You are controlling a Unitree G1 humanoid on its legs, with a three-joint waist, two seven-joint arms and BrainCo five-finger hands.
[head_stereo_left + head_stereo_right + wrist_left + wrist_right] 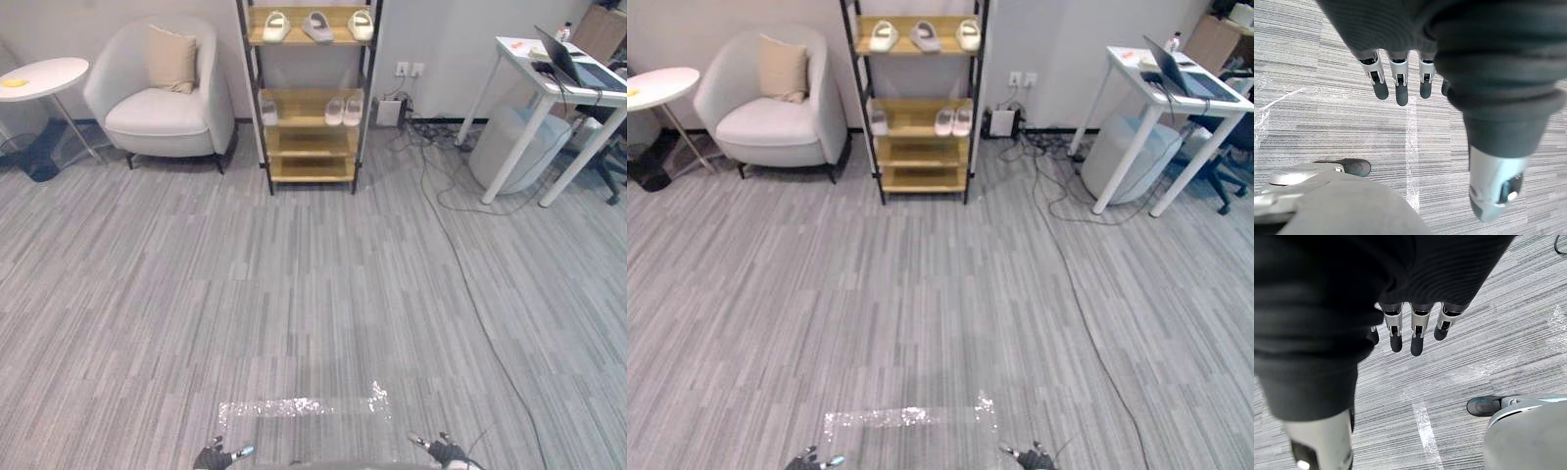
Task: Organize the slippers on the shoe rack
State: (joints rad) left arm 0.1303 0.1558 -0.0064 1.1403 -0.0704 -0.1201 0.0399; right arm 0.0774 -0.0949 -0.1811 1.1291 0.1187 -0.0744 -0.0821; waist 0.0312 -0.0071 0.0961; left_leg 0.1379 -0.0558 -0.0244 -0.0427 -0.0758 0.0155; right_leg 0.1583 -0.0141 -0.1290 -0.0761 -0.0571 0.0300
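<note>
The wooden shoe rack (310, 147) stands against the far wall. Its top shelf carries three pale slippers (316, 25) side by side. On the middle shelf lie a pair of white slippers (344, 110) at the right and one more slipper (268, 111) at the left. The lower shelves are bare. My left hand (217, 456) and right hand (443, 451) hang low at the near edge of the eye views, far from the rack. In the wrist views the left hand's fingers (1397, 83) and the right hand's fingers (1418, 330) are straight over the grey floor, holding nothing.
A white armchair (167, 98) with a beige cushion stands left of the rack, a round side table (44, 76) further left. A white desk (554, 88) with a laptop is at the right, cables (431, 166) trailing across the floor. A shiny tape mark (304, 404) lies near me.
</note>
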